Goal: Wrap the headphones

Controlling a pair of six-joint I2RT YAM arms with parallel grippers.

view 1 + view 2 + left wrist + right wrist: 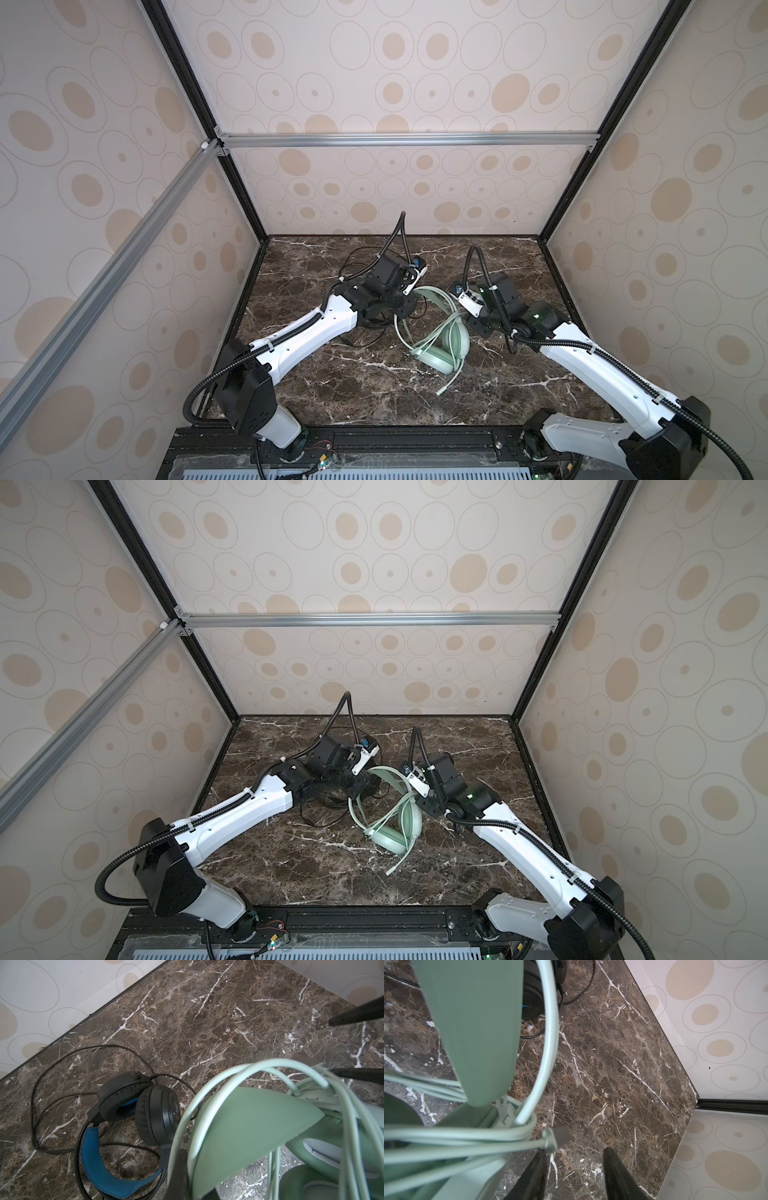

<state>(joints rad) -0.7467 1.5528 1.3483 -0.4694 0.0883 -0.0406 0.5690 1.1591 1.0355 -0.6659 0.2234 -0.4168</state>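
Mint-green plastic, item 1: mint-green headset (441, 349), centre of both top views. Earcups appear to rest on the dark marble-look surface (365, 399), band raised twd upper centre. Pale cord (553, 1043) is looped several turns round the band/earcup joint, and both wrist views show the turns bunched there. A loose cord end (441, 390) trails at lower centre of top views. A plug (556, 1136) pokes out of the bundle.

Item 2: black headset (153, 1113) w/ blue inner band, lower left of left wrist view. In the top views it is mostly hidden under the left arm. Its thin black cord (39, 1148) lies sprawled in open loops on the surface, w/ no turns round the set.

Left gripper (408, 305): jaws closed tight on the green band.

Right gripper (574, 1167): jaws part-way apart w/ nothing between them. The plug sits just off one tip, lower centre of right wrist view.

Status (est.): item 1 mostly wrapped, w/ loose end + plug left to tuck. Item 2 not begun. Approx. under half done overall.
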